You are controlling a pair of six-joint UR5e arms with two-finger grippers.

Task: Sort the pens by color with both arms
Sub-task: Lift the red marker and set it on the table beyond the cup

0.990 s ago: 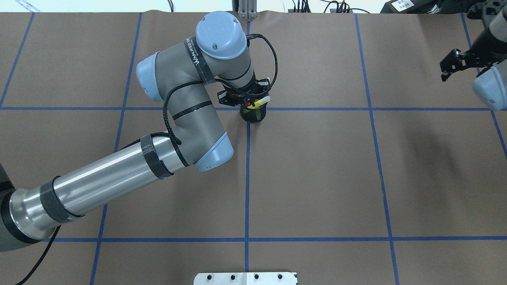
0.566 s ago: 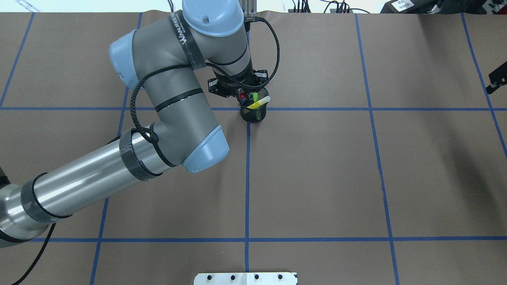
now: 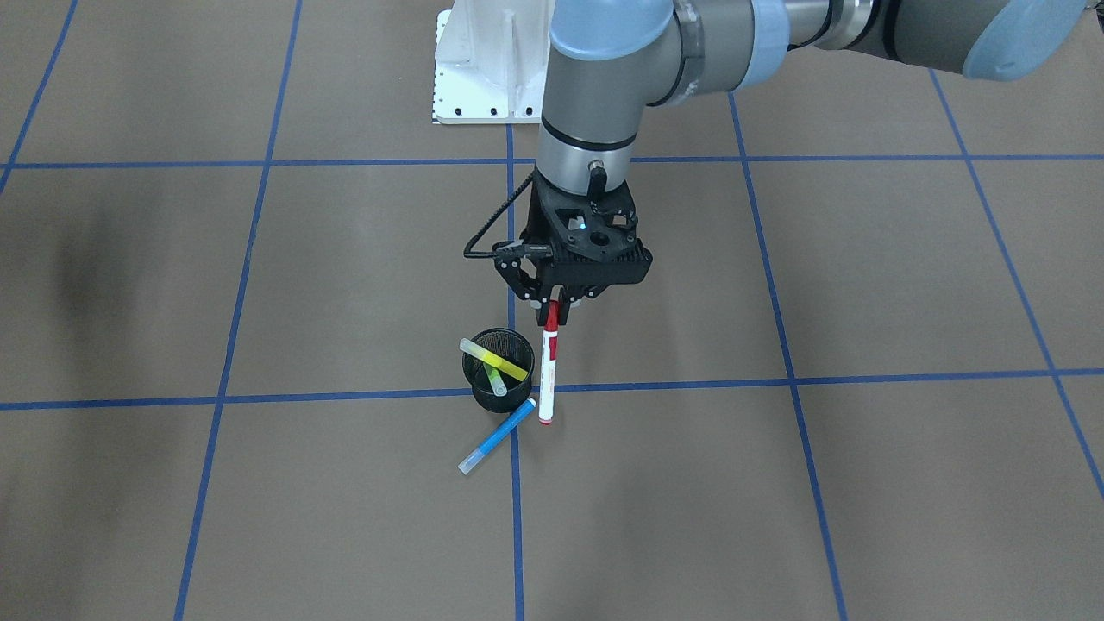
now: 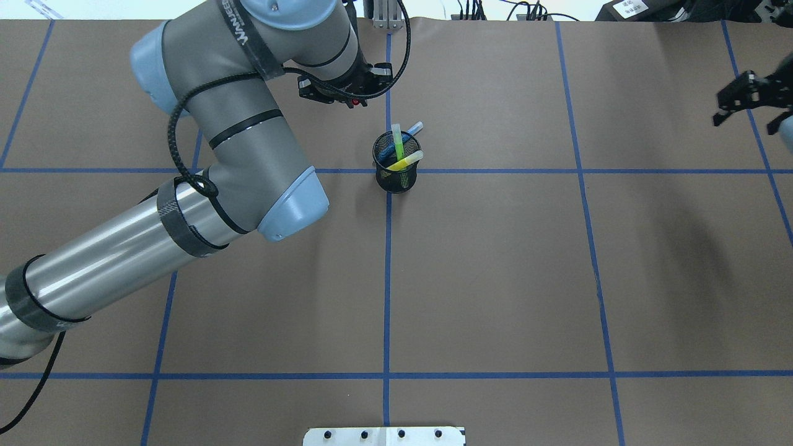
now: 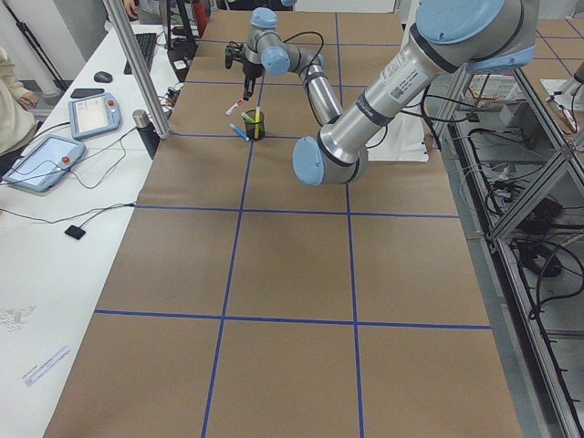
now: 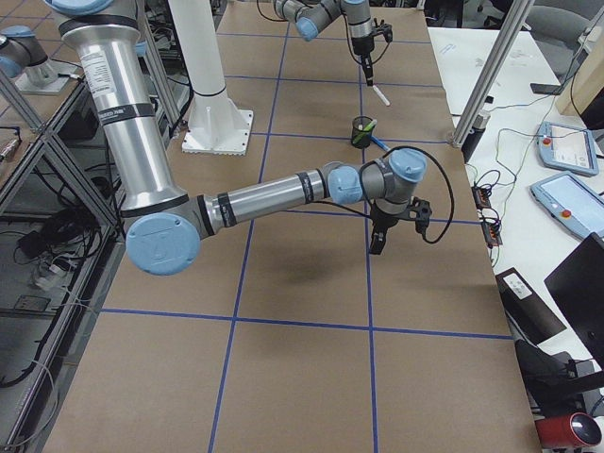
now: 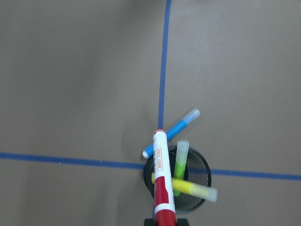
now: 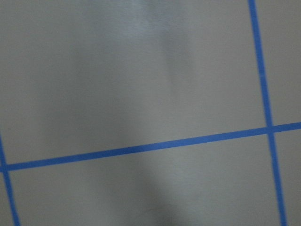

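Two arms work over the brown counter (image 3: 776,483), which is gridded in blue tape, with a white pedestal (image 3: 483,78) at the robot's edge. The left arm (image 4: 235,142) has its hand (image 3: 552,304) clamped on the red marker (image 3: 547,371) by the cap, the barrel sticking out at a slant just beside the cup (image 3: 500,398). The right arm (image 6: 274,198) is well apart, its hand (image 4: 745,118) with fingers spread. The yellow pen (image 3: 496,360) and green pen (image 3: 493,379) lean in the cup. The blue pen (image 3: 496,438) lies on the counter, touching the cup's foot.
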